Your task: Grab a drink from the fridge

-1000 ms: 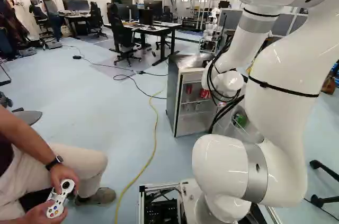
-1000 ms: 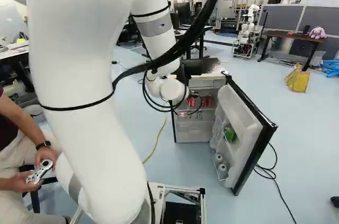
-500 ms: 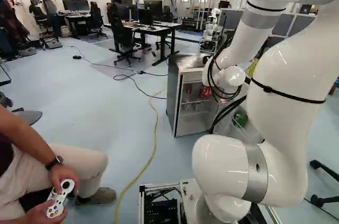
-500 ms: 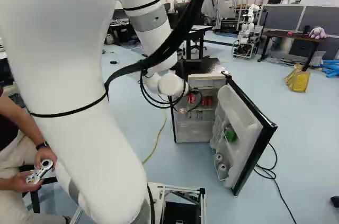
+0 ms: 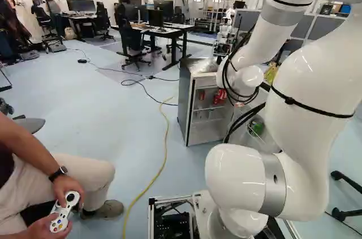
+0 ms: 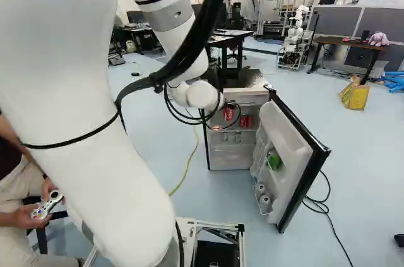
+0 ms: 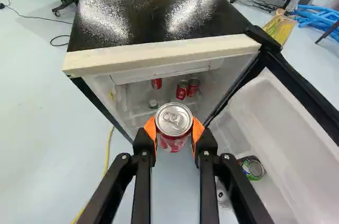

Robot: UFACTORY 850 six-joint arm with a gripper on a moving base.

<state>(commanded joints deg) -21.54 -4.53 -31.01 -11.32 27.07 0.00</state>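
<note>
Red drink can [image 7: 174,124], gripped from both sides by orange pads [image 7: 197,128] of black jaws [image 6: 228,116], just outside open fridge [image 7: 164,54]. Three more red cans [image 7: 181,91] stand inside; green can [image 7: 253,168] sits in open door [image 7: 296,144].

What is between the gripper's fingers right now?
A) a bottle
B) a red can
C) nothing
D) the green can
B: the wrist view shows a red can between the gripper's orange pads, which touch it from both sides.
</note>
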